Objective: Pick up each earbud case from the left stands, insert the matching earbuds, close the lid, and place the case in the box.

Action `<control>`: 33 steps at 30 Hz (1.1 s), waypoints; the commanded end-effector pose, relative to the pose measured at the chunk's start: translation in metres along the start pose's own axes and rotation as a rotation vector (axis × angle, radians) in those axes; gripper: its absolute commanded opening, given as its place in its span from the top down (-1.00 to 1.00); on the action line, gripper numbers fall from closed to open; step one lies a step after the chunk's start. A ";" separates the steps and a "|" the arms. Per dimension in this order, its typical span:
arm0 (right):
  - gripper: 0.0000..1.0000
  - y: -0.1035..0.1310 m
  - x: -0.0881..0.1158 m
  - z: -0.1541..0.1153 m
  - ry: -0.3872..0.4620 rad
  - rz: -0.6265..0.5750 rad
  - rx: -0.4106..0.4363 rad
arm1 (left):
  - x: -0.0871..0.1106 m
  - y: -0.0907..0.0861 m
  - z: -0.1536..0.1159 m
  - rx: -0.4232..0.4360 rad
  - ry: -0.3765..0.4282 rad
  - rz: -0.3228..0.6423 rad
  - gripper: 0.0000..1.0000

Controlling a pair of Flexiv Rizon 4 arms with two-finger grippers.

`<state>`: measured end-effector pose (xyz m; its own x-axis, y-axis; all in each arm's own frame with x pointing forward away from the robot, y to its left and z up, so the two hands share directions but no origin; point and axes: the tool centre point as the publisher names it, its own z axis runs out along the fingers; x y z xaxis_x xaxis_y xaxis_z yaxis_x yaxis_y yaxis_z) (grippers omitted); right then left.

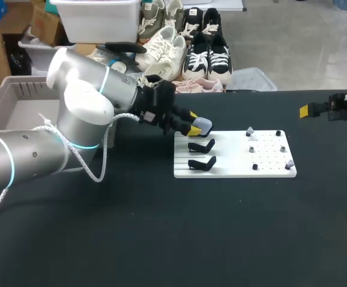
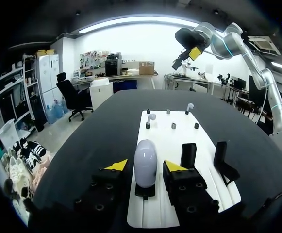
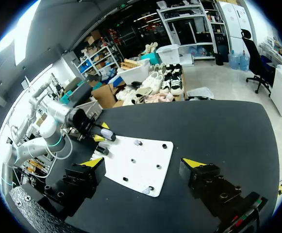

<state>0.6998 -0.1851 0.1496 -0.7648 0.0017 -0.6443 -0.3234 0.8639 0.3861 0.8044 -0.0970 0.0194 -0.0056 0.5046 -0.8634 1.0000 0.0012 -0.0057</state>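
A pale lavender earbud case [image 1: 203, 125] sits closed on the rearmost black stand of the white board [image 1: 233, 156]. My left gripper [image 1: 195, 122] straddles it. In the left wrist view the case [image 2: 145, 155] stands between the yellow-tipped fingers [image 2: 116, 166], with a narrow gap on each side, so the gripper is open. Two empty black stands [image 1: 201, 146] [image 1: 201, 162] lie in front of it. Small white earbuds [image 1: 250, 131] [image 1: 289, 162] rest on pegs at the board's right. My right gripper [image 1: 309, 110] hangs open at the far right, away from the board [image 3: 136, 165].
A grey box [image 1: 18, 98] stands at the table's back left, behind my left arm. Black pegs [image 1: 255, 167] dot the board's right half. Dark tabletop stretches in front of the board and between it and my right gripper.
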 end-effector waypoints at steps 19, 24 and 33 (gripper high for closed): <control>-1.00 -0.001 0.000 0.000 0.001 -0.001 -0.004 | -0.009 -0.009 -0.018 0.002 -0.051 -0.014 1.00; -1.00 -0.001 0.000 0.000 0.001 -0.001 -0.004 | -0.030 -0.019 -0.046 -0.007 -0.122 -0.036 1.00; -1.00 -0.001 0.000 0.000 0.001 -0.001 -0.004 | -0.074 -0.064 -0.090 -0.028 -0.303 -0.028 1.00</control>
<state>0.6998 -0.1851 0.1496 -0.7648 0.0017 -0.6443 -0.3234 0.8639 0.3861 0.7826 -0.0718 0.1182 -0.0328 0.2501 -0.9677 0.9981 -0.0425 -0.0448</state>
